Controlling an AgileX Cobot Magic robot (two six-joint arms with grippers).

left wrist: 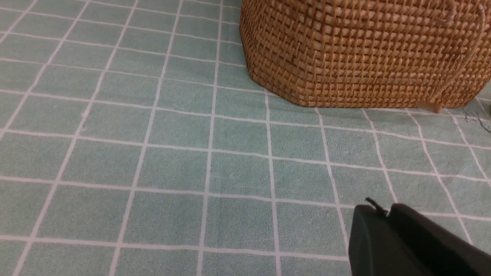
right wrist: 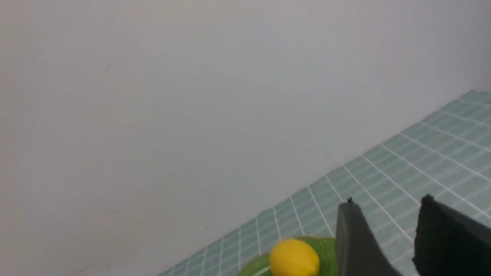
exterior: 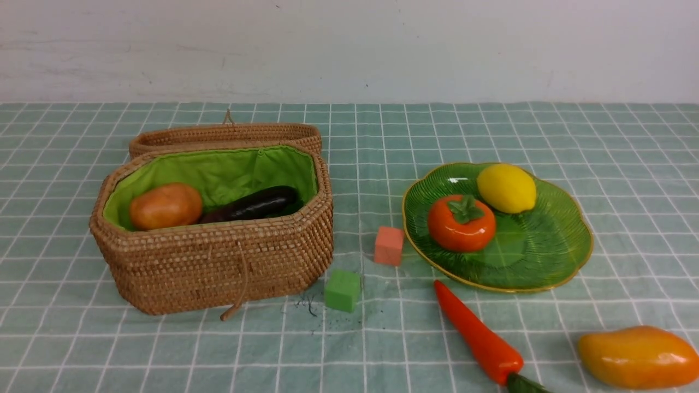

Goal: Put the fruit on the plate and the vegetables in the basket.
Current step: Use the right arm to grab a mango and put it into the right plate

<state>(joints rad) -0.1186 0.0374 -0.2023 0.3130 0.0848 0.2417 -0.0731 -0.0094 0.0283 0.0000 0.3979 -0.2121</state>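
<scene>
In the front view the wicker basket stands open at the left, holding the brown potato and the purple eggplant. The green plate at the right holds the lemon and the persimmon. The carrot and the mango lie on the cloth in front of the plate. The radish is not visible. Neither gripper shows in the front view. My left gripper is shut and empty over the cloth near the basket wall. My right gripper is open and empty, raised, with the lemon and plate beyond it.
A salmon-pink cube and a green cube sit on the checked cloth between basket and plate. The basket's lid lies back behind it. A white wall closes the far edge of the table.
</scene>
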